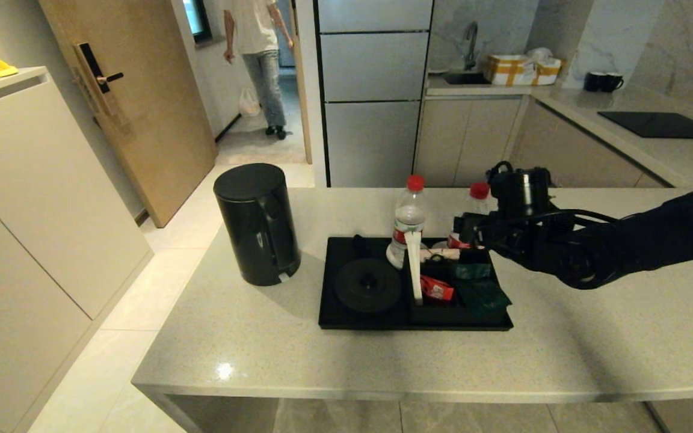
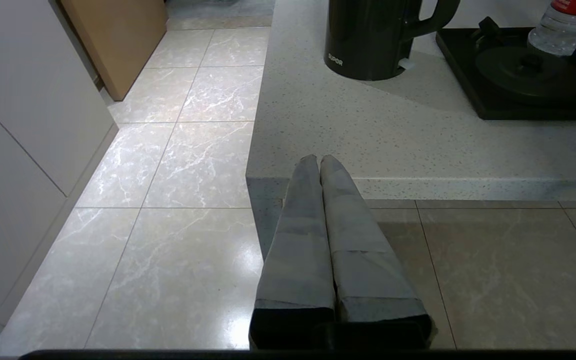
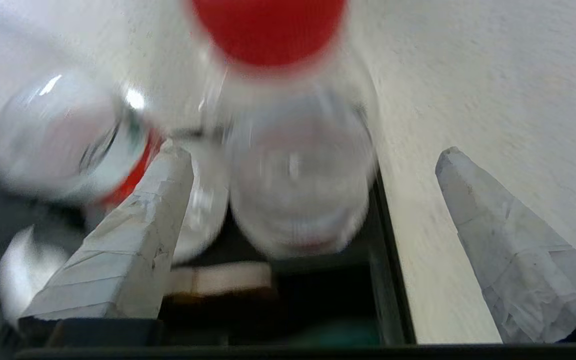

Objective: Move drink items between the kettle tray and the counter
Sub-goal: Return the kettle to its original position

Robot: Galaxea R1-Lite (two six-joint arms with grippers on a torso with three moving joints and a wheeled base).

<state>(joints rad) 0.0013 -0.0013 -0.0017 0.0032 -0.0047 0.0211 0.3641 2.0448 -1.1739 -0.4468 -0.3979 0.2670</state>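
The black kettle (image 1: 256, 225) (image 2: 373, 40) stands on the speckled counter (image 1: 593, 337), left of the black tray (image 1: 334, 313). The tray's round kettle base (image 1: 368, 284) (image 2: 528, 75) is bare. Two red-capped water bottles stand at the tray's far edge, one (image 1: 409, 222) near the middle and another (image 1: 477, 201) to its right. My right gripper (image 1: 473, 231) (image 3: 313, 150) is open, and its fingers (image 3: 138, 230) straddle the right-hand bottle (image 3: 298, 170) from above without gripping it. My left gripper (image 2: 319, 159) is shut and empty, hanging off the counter's front left corner.
Red and green sachets (image 1: 437, 288) fill the tray's boxed section. A person (image 1: 259, 54) stands in the doorway beyond. A pale cabinet (image 1: 27, 198) is on the left. A separate counter with a cooktop (image 1: 662, 124) and mugs (image 1: 602, 81) runs at the back right.
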